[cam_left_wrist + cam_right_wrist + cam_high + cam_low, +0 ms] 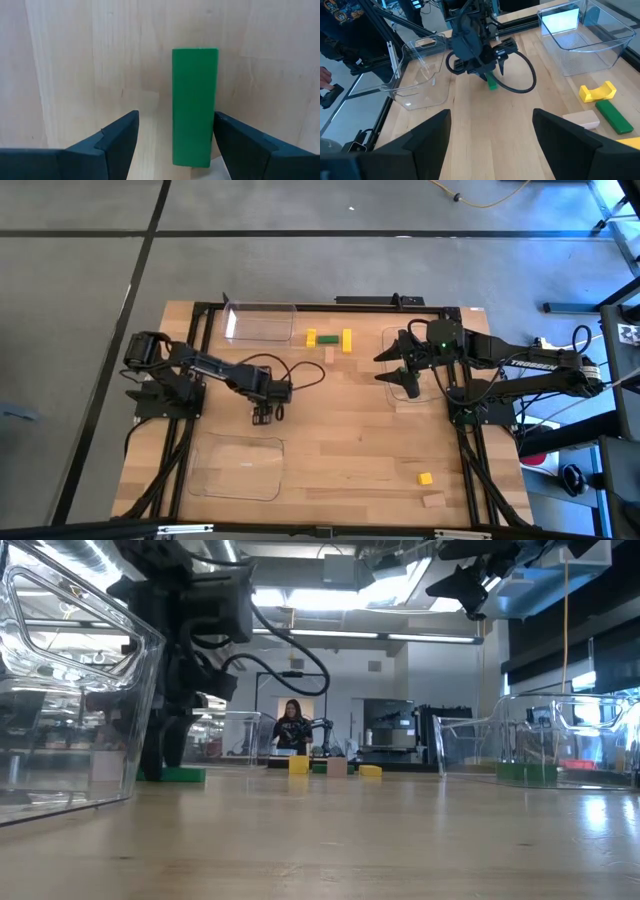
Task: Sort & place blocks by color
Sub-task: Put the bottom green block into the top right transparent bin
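A green block (pixel 194 107) lying flat on the table near its middle is straddled by the left gripper (pixel 172 145), jaws apart, and should be centred before being clamped, while the right gripper (pixel 490 137), also open, is held aloft.

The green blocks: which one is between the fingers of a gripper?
The green bar under the left gripper, between its open fingers; another green block lies among yellow pieces, untouched.

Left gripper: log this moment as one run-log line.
left gripper: open, straddling green block on table | right gripper: open, raised over right tray | block not yet gripped
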